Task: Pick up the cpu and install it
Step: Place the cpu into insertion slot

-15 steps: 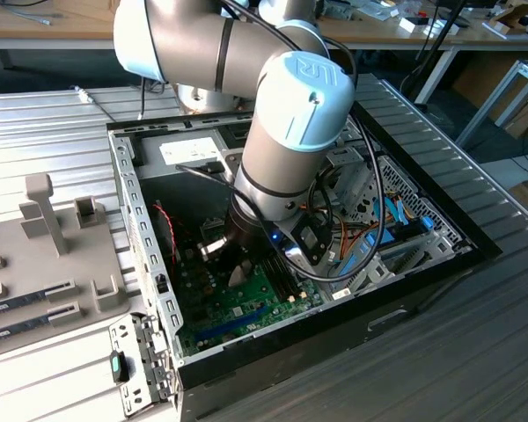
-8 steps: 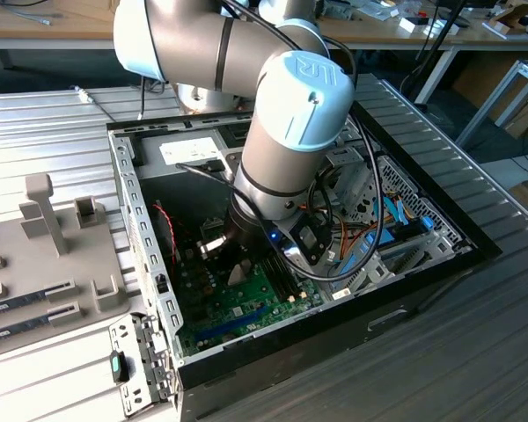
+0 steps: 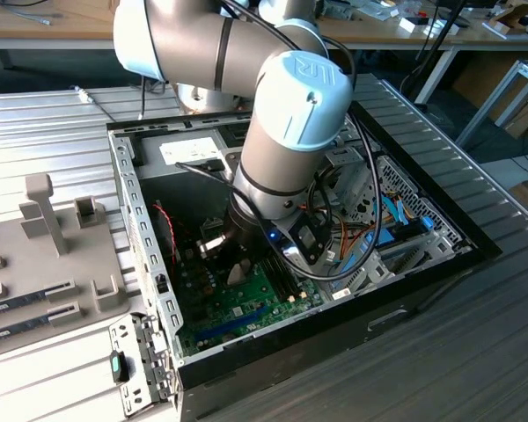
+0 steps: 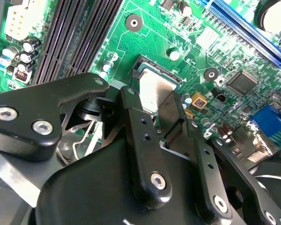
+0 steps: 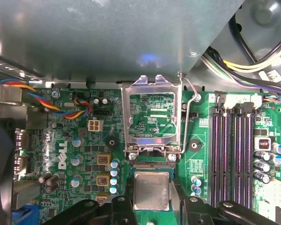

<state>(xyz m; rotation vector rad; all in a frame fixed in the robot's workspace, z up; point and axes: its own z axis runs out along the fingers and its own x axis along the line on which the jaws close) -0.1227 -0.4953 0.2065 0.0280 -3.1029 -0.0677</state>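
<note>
The gripper has its black fingers open around the cpu, down inside the open computer case, just over the green motherboard beside the raised socket frame.

- Ribbed metal table, pale at the exterior view's left, darker grey at its right.
- Open computer case lying directly on it, side panel off.
- Just beside the case, toward the exterior view's left: a flat beige fixture plate with upright blocks.
</note>
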